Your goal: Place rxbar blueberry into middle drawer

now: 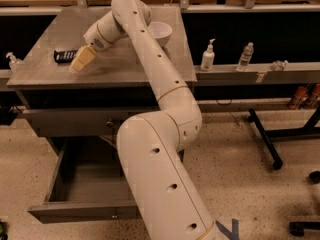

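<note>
The rxbar blueberry point(64, 56), a thin dark bar with pale lettering, lies flat on the left part of the grey cabinet top point(130, 66). My gripper point(80, 60), with tan fingers, hangs low over the top just right of the bar, its tips at the bar's right end. The white arm reaches up from the bottom of the view and across the cabinet. The middle drawer point(55, 211) is pulled out below, its inside dark. The shallower drawer front point(70, 122) above it is closed.
A white bowl point(160, 33) stands at the back of the cabinet top, behind the arm. A pump bottle point(207, 55) and a water bottle point(245, 57) stand on a ledge to the right. A small bottle point(12, 61) sits at the left edge. A black stand leg point(265, 139) lies on the floor at right.
</note>
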### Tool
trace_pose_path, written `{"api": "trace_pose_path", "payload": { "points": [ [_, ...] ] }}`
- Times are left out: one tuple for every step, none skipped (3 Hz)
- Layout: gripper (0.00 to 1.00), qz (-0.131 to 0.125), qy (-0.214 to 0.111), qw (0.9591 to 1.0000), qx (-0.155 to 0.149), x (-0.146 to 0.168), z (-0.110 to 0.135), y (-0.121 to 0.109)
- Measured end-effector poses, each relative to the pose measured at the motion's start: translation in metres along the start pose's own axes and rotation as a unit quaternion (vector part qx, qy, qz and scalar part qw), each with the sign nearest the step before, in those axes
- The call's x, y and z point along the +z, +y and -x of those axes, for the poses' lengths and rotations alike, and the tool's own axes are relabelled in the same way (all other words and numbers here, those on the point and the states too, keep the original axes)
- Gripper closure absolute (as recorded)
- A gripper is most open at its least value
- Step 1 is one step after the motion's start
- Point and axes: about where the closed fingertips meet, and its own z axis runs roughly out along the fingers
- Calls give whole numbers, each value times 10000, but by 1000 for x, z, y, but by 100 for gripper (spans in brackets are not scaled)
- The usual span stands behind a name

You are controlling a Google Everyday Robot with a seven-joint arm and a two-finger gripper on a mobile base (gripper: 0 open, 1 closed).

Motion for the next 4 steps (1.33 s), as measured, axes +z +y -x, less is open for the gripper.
{"api": "trace_pose_path", "payload": {
  "points": [
    [21,194,-28,9998,100,18,-5,9],
    [52,270,-52,9995,133,22,-4,12],
    [74,270,-52,9995,133,20,-1,12],
    [98,270,-53,9995,133,17,2,12]
  ]
}}
